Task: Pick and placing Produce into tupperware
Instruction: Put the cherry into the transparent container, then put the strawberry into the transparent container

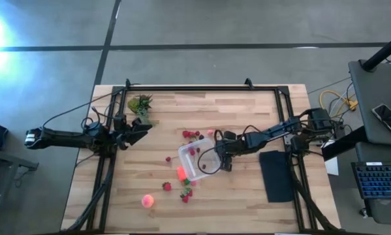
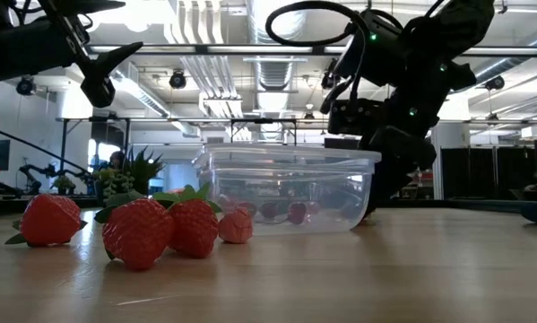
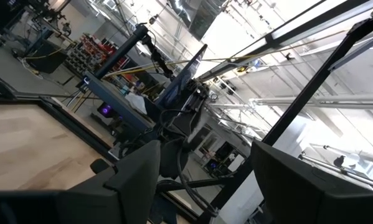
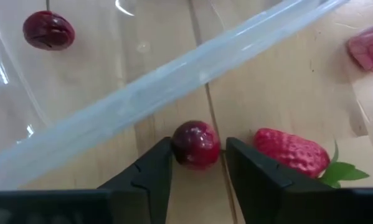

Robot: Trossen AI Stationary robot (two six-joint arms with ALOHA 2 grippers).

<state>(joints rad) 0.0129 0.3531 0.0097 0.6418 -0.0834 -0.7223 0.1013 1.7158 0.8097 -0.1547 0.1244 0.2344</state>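
Pale wood planks for a table (image 1: pixel 247 111), smooth and finely grained, inside a black frame. Beyond it, from the low view, a big hall with pipes and lamps under the ceiling.

Early in the task, to judge by the count. Inside the tub (image 1: pixel 205 170): only two or three small dark red pieces. Outside, on the wood: most of the strawberries (image 1: pixel 190 135), some behind the tub, some in front of it. Farther in front, well apart: the round orange-pink fruit (image 1: pixel 147 201). Yet to move: all of these.

Right claw (image 4: pixel 198 163) low at the tub's right side, fingers apart, one on each side of a dark red berry (image 4: pixel 196 144). Berry on the wood, just outside the tub wall. Touching one finger, apparently; thin gap to the other, so not squeezed yet. Just beside, a strawberry (image 4: pixel 292 152) with a green top. Probably the pick step in hand: close, lift over the rim, drop.

Left claw (image 3: pixel 202 186) waiting at the table's left, raised, partly open, holding nothing.

Tub: clear thin plastic, square, rounded corners, thicker rim; light, so likely to slide if pushed. Berry: round, glossy, smooth. Strawberries: matte, dimpled, cone-like, with stiff green tops. Not for the task: green leafy clump (image 1: pixel 141 103) at the back left, flat black pad (image 1: pixel 277 175) at the right.
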